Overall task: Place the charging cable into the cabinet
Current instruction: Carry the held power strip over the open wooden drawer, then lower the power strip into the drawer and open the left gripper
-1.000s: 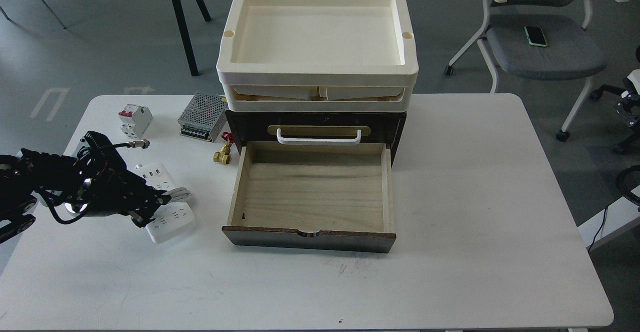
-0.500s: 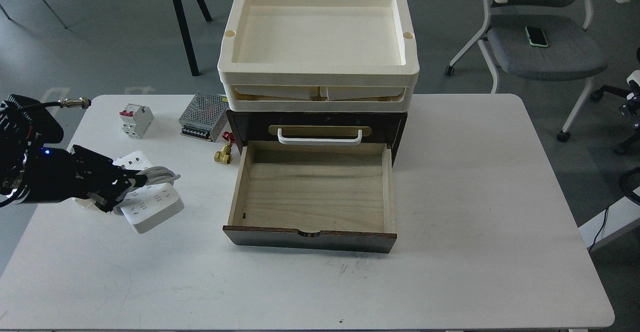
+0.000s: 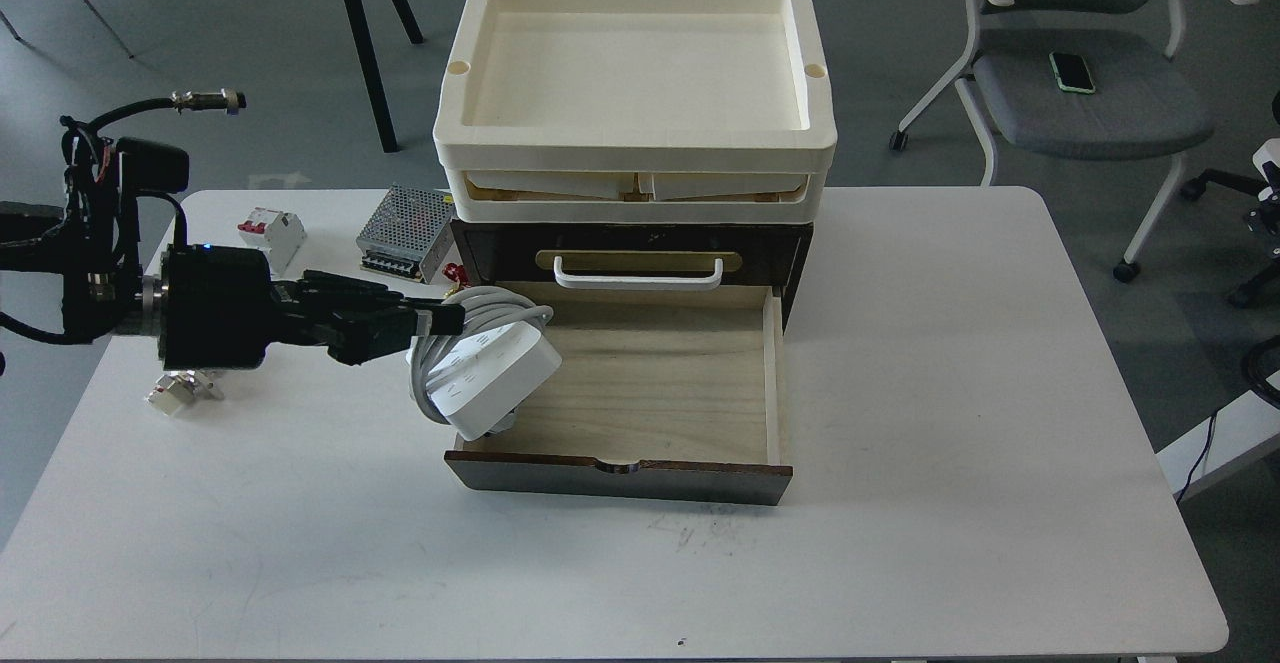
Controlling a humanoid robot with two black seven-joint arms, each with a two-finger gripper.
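The charging cable point(image 3: 487, 375) is a white power strip with a thick white cord coiled round it. My left gripper point(image 3: 440, 320) is shut on it and holds it in the air over the left edge of the open drawer point(image 3: 640, 383). The strip hangs tilted, its lower end just above the drawer's left wall. The cabinet point(image 3: 630, 243) is a dark-brown chest with a white handle point(image 3: 638, 275) on a brass plate; its lower drawer is pulled out and shows a pale wood bottom with nothing lying in it. My right gripper is not in view.
Cream plastic trays point(image 3: 635, 93) are stacked on the cabinet. A white-red circuit breaker point(image 3: 272, 238), a metal mesh power supply box point(image 3: 405, 233) and a small cream plug-like part point(image 3: 180, 390) lie on the white table point(image 3: 950, 423) to the left. An office chair point(image 3: 1080, 73) stands beyond the table.
My left arm lifted the power strip off the table and carried it right, from the table's left side to above the drawer's left edge. The brass fitting beside the cabinet is now partly hidden behind it.
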